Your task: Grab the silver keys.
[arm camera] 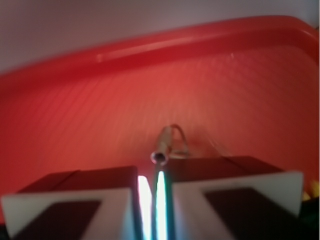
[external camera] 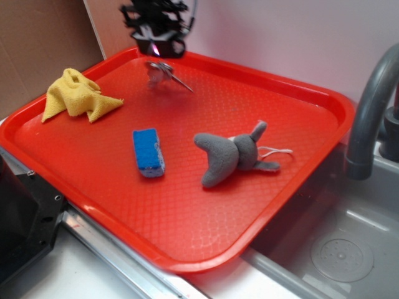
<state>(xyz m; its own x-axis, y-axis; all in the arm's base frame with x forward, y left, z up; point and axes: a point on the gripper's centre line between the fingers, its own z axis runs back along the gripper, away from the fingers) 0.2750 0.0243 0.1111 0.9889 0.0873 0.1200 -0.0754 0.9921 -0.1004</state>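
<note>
Gripper (external camera: 159, 51) pinched on silver keys (external camera: 165, 72), dangling below, above tray (external camera: 262, 187).

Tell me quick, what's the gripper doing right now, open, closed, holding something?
Gripper: closed on the silver keys, which hang from it just above the red tray.

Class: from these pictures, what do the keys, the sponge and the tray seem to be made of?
Silver keys: apparently metal, dull grey with thin hard edges and a wire ring. Blue sponge: likely foam, matte, with a paler, rougher-looking side. Red tray: probably moulded plastic, with a fine grid texture and a glossy raised rim.
</note>
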